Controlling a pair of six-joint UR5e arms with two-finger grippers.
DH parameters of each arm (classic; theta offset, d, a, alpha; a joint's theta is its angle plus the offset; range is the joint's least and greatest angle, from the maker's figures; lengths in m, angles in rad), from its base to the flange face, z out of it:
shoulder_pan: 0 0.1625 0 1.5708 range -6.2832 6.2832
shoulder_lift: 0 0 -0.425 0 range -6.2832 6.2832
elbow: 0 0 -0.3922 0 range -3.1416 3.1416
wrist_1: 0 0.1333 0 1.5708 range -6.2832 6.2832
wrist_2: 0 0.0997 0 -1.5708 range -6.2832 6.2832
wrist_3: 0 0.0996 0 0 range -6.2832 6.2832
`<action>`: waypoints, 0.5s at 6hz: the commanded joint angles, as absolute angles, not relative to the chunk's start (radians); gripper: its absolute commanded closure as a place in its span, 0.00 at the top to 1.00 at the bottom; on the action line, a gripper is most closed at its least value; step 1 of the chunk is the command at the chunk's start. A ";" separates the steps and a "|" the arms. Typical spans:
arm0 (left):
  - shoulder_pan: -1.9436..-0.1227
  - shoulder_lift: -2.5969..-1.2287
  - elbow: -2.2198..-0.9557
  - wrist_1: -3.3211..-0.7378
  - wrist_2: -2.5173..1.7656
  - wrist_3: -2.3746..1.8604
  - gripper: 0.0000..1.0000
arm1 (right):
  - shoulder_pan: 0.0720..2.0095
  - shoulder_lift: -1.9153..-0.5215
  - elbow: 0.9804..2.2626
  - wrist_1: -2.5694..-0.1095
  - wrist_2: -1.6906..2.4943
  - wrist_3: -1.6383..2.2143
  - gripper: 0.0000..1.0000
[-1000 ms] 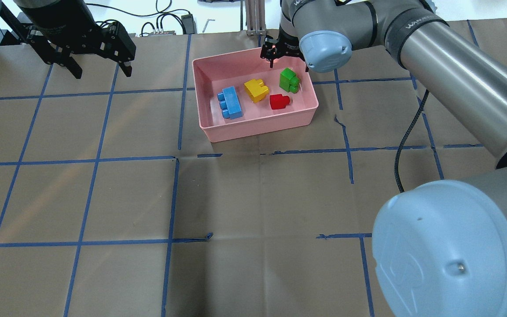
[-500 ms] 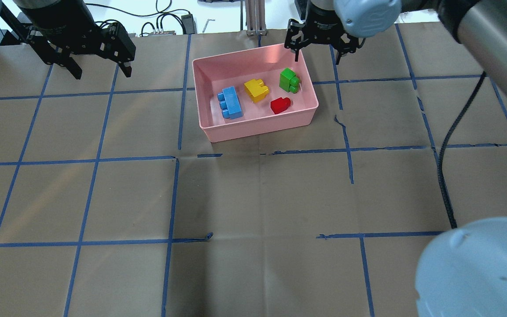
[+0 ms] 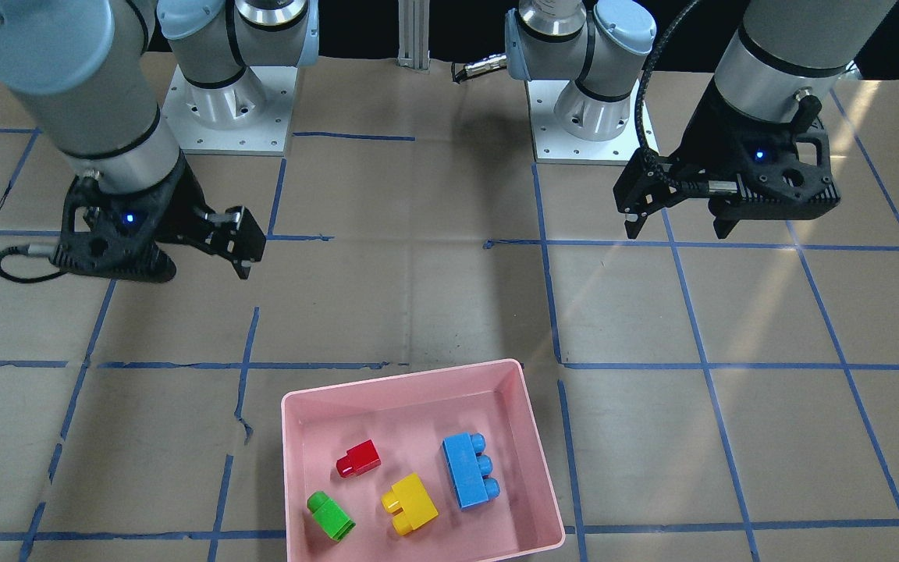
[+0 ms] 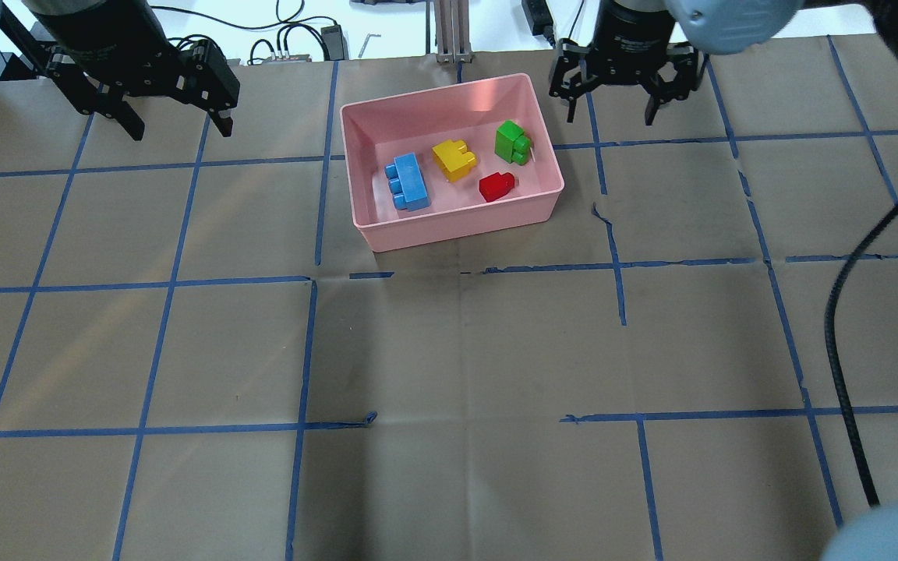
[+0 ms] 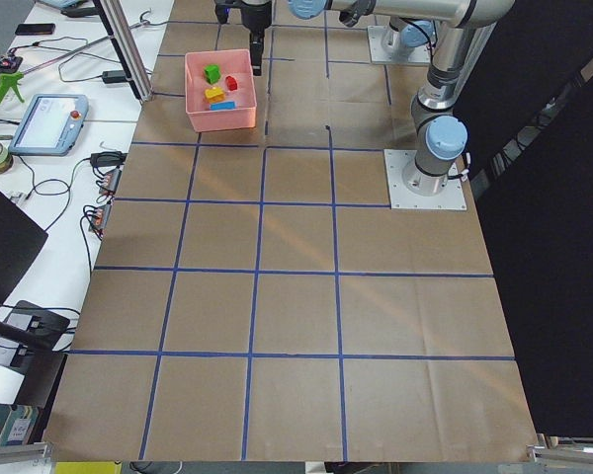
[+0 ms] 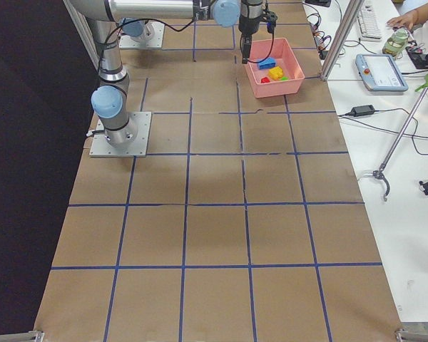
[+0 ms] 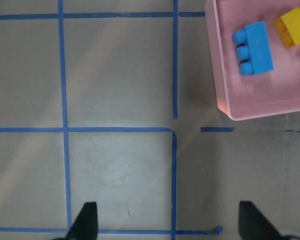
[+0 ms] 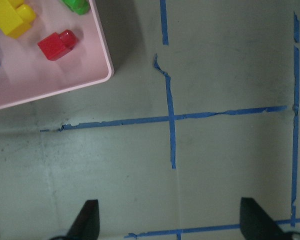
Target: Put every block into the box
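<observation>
Your right gripper (image 4: 609,117), spread and empty, has left the shallow pink plastic box (image 4: 457,234), all four studded blocks (image 4: 453,160) inside: task apparently done.

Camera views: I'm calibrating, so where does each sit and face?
Front-facing: across the table, facing both arm bases; left gripper on view right.
Overhead: from behind, looking down at the box; right gripper view right.
Exterior left: table end; left arm nearer.
Exterior right: opposite end; right arm nearer.
Left wrist: straight down; own fingertips, blue block.
Right wrist: straight down; own fingertips, red block.
Both wrist views share the box.
</observation>
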State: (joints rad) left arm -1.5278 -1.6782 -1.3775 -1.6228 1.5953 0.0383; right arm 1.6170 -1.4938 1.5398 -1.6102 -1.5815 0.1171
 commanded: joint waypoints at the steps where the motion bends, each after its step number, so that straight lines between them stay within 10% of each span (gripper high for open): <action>1: -1.528 -1.678 -1.378 -1.623 1.595 0.038 0.99 | 1.615 -1.659 1.701 -1.620 -1.586 0.066 0.99; 3: -1.526 -1.678 -1.379 -1.623 1.597 0.038 0.99 | 1.612 -1.698 1.707 -1.609 -1.592 0.055 0.99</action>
State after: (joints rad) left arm -1.5268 -1.6781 -1.3780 -1.6230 1.5958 0.0383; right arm 1.6149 -1.6825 1.7011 -1.6141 -1.5878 0.0618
